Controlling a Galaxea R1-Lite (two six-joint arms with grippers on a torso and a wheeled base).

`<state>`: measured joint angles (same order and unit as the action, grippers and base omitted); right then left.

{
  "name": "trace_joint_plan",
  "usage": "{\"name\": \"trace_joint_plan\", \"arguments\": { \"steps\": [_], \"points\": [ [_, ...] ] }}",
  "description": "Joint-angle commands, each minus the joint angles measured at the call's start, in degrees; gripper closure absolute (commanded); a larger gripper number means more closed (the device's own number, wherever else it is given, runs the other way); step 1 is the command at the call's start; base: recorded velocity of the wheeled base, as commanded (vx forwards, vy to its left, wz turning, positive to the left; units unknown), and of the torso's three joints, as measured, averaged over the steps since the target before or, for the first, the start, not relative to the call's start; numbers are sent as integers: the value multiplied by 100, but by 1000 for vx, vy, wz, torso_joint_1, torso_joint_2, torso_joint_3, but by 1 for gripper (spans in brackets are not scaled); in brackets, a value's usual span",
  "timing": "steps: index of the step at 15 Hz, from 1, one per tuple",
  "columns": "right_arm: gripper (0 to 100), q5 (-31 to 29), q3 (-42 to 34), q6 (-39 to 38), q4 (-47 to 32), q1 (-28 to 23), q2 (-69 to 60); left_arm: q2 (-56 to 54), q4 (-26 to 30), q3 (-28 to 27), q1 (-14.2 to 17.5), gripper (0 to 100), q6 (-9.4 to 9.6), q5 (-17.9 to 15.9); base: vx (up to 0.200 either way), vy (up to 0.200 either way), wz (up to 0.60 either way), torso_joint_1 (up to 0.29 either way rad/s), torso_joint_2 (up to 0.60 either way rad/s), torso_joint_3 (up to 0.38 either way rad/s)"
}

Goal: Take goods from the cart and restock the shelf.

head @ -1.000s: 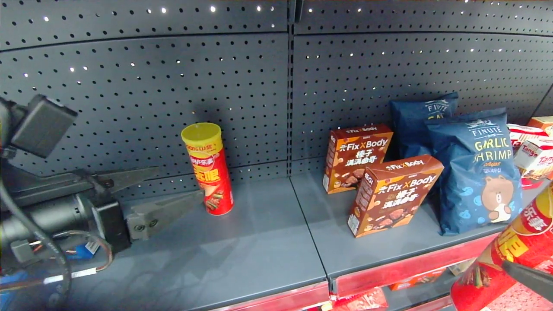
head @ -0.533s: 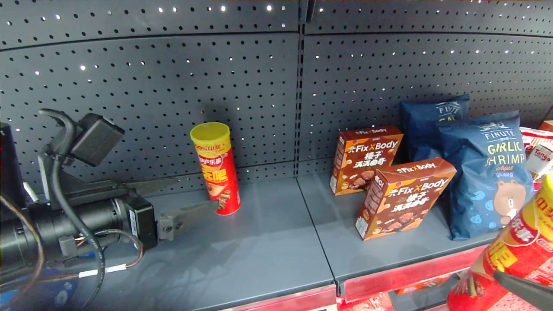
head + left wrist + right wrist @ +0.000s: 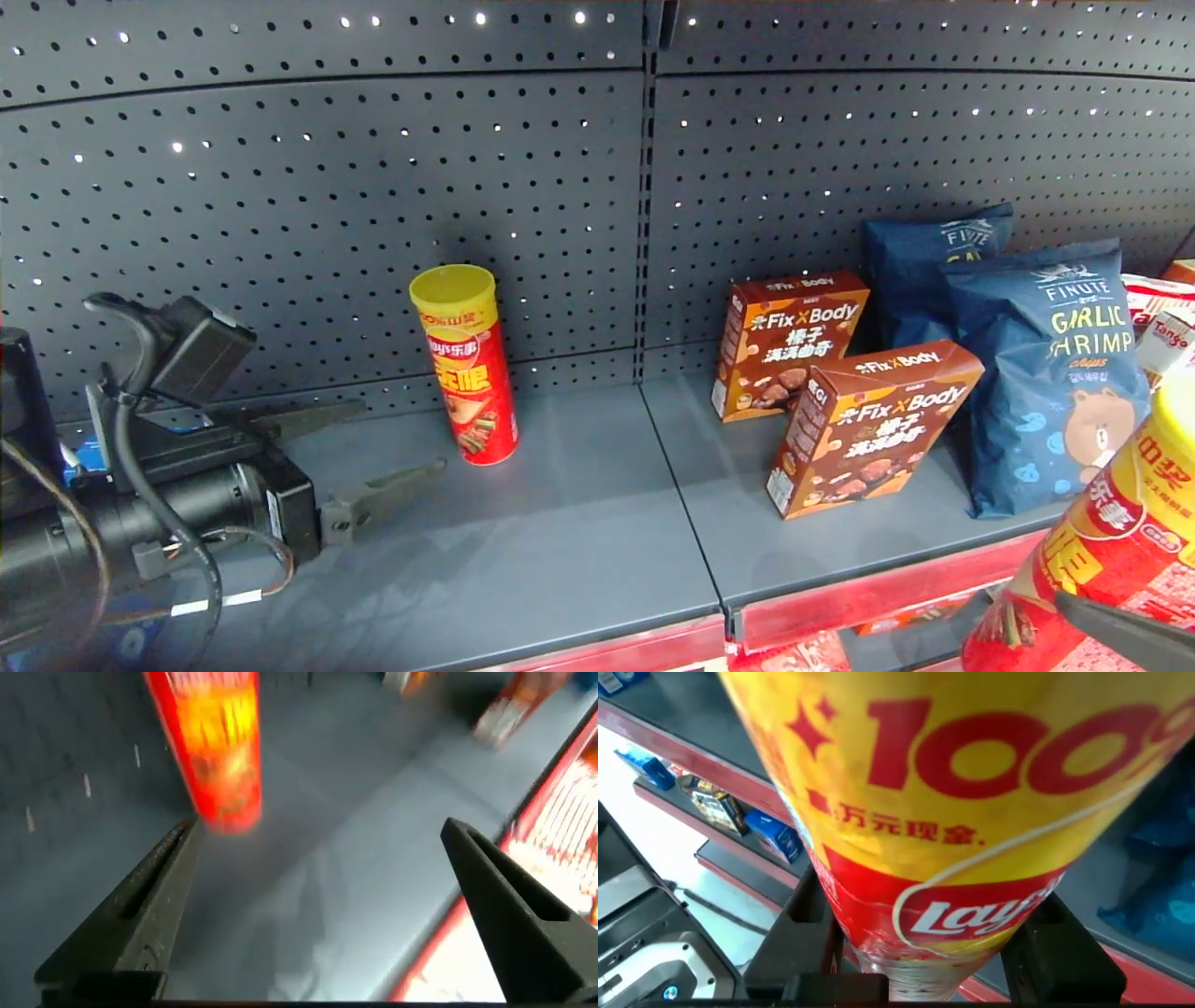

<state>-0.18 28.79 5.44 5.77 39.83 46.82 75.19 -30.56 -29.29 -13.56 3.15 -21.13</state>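
We are holding our left gripper [image 3: 397, 437] wide open and empty beside the upright crisp tube [image 3: 471, 373] on the shelf [image 3: 560, 523], our right gripper [image 3: 929, 943] clamping a second crisp tube [image 3: 1111, 541]

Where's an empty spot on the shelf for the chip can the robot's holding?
The held can fits on the bare shelf between the standing can and the brown boxes, to the front edge. The right end is crowded with boxes and blue bags; the left gripper takes the left end.

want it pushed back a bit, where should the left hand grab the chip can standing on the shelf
Around the middle of the chip can, level from its left, where the open left hand is. It stands upright, a round tube.
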Motion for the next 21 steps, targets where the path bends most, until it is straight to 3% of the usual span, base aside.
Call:
{"name": "trace_joint_plan", "arguments": {
  "steps": [1,2,3,5,8,11,16,19,21],
  "points": [
    [100,1,-41,1,12,-1,46,743,-1022,389,354,0,90,-304,0,0,0,0,0,0],
    [100,1,-41,1,21,-1,55,1191,-1954,565,354,0,72,-375,0,0,0,0,0,0],
    [100,1,-41,1,12,-1,55,1402,-2428,635,354,0,19,-524,0,0,0,0,0,0],
    [100,1,-58,-16,12,-1,46,1604,-2657,556,406,0,-86,-946,0,0,0,0,0,0],
    [100,1,-234,-34,30,-1,-15,1894,-2683,310,644,0,-86,-1131,0,0,0,0,0,0],
    [100,9,-260,-43,74,-1,-42,2237,-3175,196,925,0,-68,-1755,0,0,0,0,0,0],
    [100,18,-234,-43,74,-1,37,2764,-3536,-156,951,0,-77,-1799,0,0,0,0,0,0],
    [100,97,-251,-52,74,-10,37,3177,-3896,-410,1180,0,-95,-2264,0,0,0,0,0,0],
    [100,106,-251,-52,74,-10,37,3441,-4142,-498,1329,0,-104,-2317,0,0,0,0,0,0]
  ]
}}
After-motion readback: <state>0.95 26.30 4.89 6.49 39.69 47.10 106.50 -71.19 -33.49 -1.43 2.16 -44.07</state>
